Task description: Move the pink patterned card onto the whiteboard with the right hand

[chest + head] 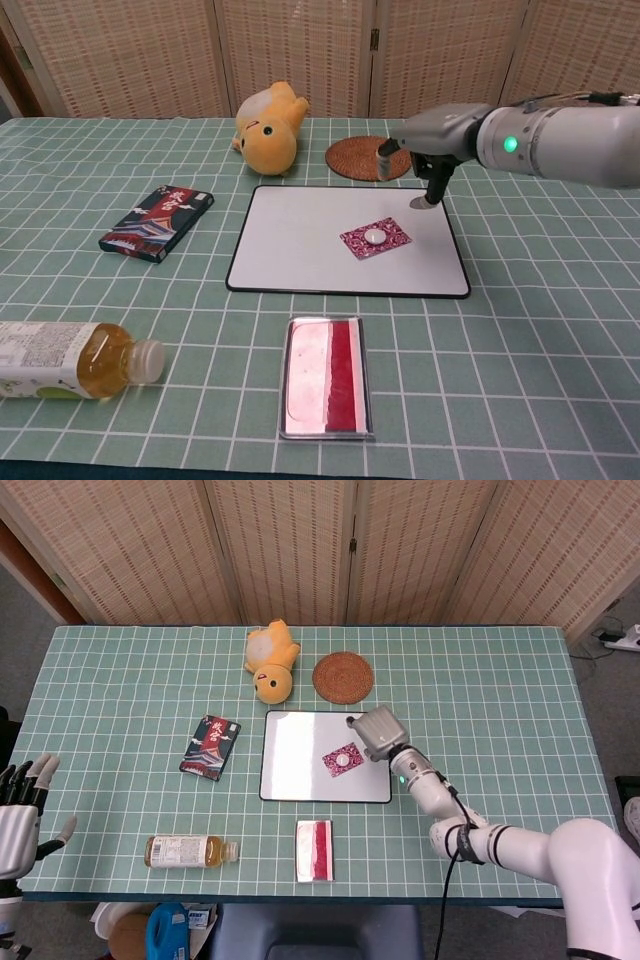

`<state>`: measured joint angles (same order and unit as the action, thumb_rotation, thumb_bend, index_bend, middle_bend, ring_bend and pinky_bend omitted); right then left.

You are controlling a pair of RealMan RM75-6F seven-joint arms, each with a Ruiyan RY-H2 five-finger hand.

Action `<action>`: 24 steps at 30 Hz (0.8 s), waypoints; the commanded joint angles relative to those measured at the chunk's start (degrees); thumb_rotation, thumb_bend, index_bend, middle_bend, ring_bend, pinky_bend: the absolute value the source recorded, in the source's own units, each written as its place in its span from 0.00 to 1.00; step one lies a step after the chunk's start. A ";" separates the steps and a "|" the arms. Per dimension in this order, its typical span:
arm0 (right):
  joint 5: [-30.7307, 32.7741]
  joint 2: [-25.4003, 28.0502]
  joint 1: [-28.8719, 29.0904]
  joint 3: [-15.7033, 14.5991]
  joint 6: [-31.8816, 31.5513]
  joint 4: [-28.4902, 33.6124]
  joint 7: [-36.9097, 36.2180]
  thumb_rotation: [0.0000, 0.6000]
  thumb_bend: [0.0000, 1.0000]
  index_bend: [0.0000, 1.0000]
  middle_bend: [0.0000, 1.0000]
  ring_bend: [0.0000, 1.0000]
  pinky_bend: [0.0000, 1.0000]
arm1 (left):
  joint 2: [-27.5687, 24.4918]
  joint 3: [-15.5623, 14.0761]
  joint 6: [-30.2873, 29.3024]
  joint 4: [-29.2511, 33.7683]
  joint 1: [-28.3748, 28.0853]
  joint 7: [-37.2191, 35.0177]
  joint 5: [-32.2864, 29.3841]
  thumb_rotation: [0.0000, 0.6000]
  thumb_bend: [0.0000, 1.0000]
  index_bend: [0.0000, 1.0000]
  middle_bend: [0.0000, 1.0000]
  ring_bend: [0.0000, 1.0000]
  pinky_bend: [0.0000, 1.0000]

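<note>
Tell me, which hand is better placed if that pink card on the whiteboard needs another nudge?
Probably the right hand: it hangs just above the whiteboard, beside the pink card. The left hand sits off the table's far left edge.

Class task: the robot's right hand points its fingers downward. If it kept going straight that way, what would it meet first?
Most likely the whiteboard near its far right corner: the right robot hand hangs just over that edge, beside the pink patterned card. Depth is uncertain; it might meet the table beside it.
</note>
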<state>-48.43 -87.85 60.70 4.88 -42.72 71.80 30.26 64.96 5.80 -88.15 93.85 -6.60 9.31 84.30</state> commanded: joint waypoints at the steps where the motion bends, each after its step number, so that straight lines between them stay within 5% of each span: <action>1: -1.38 5.13 -4.11 -0.75 -6.42 5.82 0.14 1.00 0.30 0.30 0.81 0.83 1.00 | 0.10 0.21 0.10 -0.02 -0.14 0.03 -0.23 1.00 0.28 0.05 0.07 0.07 0.05; 7: -4.69 11.61 -11.58 -2.11 -17.02 13.86 -1.60 1.00 0.32 0.33 0.67 0.69 0.97 | 0.38 0.41 0.95 0.13 -0.57 0.79 -0.98 1.00 0.28 0.05 0.07 0.07 0.06; 12: -10.58 16.19 -18.88 -4.09 -27.36 19.16 -3.65 1.00 0.32 0.34 0.59 0.55 0.82 | 0.58 0.65 1.09 0.65 -1.05 1.25 -0.74 1.00 0.28 0.05 0.07 0.07 0.05; 24: -23.34 23.93 -36.58 -10.02 -46.77 25.67 -8.84 1.00 0.32 0.38 0.56 0.50 0.74 | 0.92 0.81 0.59 1.27 -1.26 2.13 -0.46 1.00 0.28 0.05 0.07 0.07 0.05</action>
<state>-69.46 -65.72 27.48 -3.40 -86.71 95.91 22.93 65.87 6.59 -87.60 95.09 -7.87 11.38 83.91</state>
